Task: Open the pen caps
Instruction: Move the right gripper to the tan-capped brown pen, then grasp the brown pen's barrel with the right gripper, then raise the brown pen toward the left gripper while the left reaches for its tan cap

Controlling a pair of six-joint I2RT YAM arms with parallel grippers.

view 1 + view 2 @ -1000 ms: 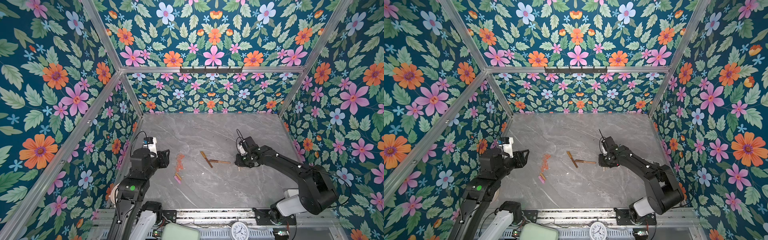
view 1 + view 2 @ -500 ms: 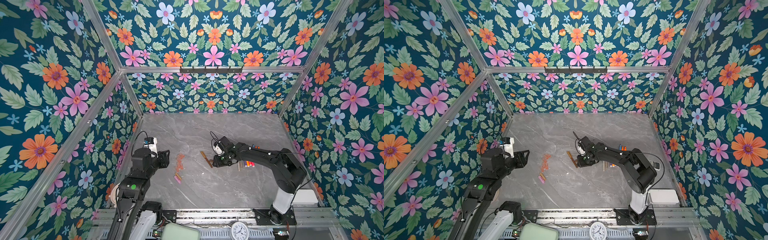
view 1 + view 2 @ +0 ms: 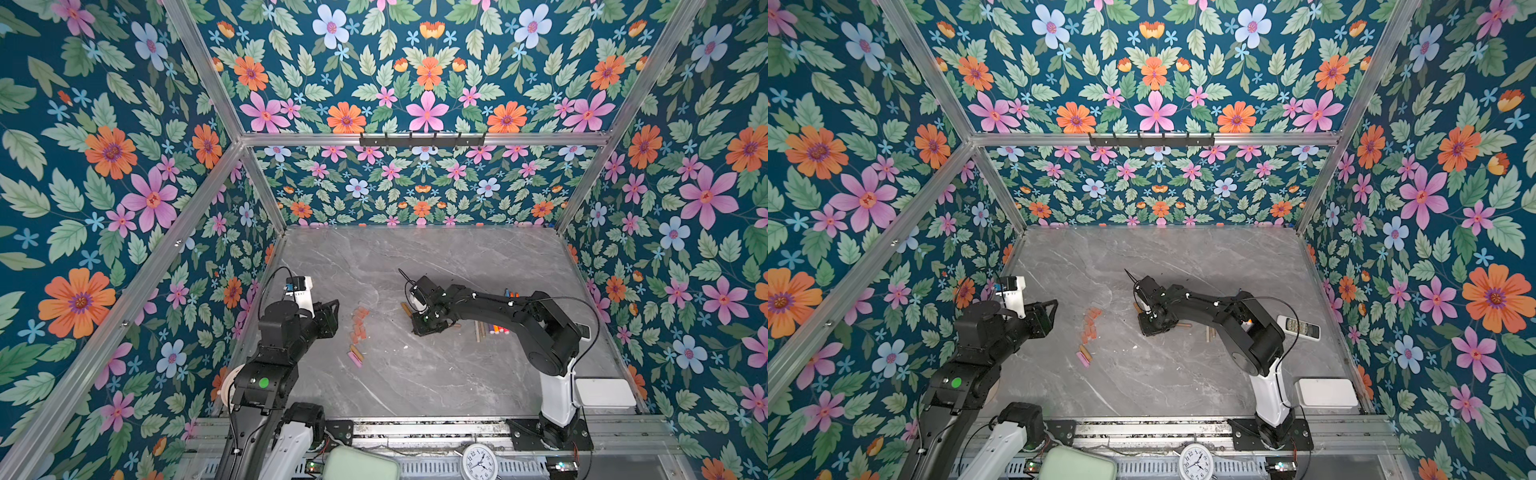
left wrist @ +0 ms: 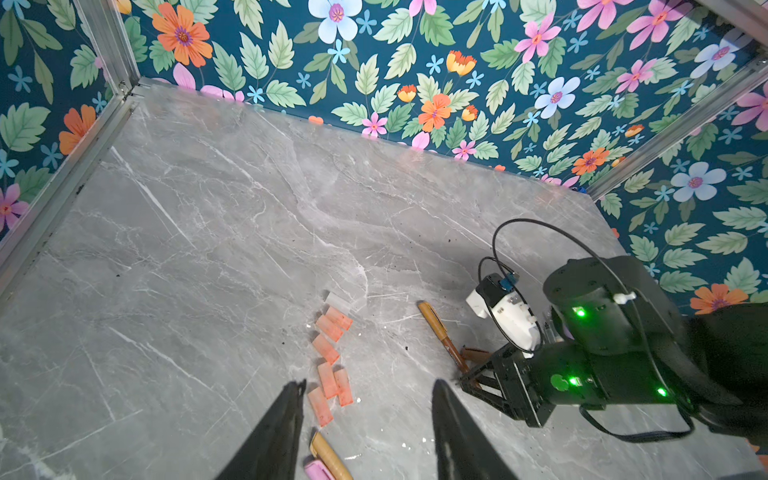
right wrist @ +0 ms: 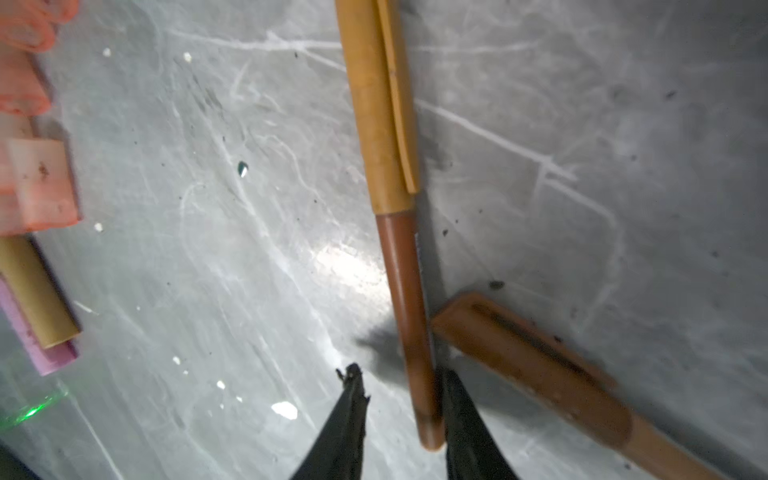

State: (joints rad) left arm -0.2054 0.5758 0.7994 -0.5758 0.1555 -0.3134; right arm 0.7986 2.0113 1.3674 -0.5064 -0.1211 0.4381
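Observation:
Several loose orange-pink pen caps (image 3: 359,322) (image 3: 1090,322) (image 4: 330,361) lie in a row left of centre, with a gold cap and a pink cap (image 3: 355,355) (image 4: 328,457) just nearer. My left gripper (image 4: 370,384) (image 3: 332,316) hovers part open to the left of them, holding nothing. A brown pen (image 5: 409,311) (image 4: 440,336) wearing its gold cap (image 5: 382,124) lies at mid-table. My right gripper (image 5: 400,374) (image 3: 417,328) straddles its bare brown end; the pen touches one finger, with a gap to the other. A second brown pen (image 5: 532,370) lies beside it.
More coloured pens (image 3: 496,330) lie behind the right arm. A white remote (image 3: 1299,327) rests by the right wall and a white box (image 3: 604,392) in the front right corner. A clock (image 3: 480,467) sits on the front rail.
The right arm has swept left across the table to the gold-capped pen, and its jaws are now set around the pen's brown end. The left arm has stayed put.

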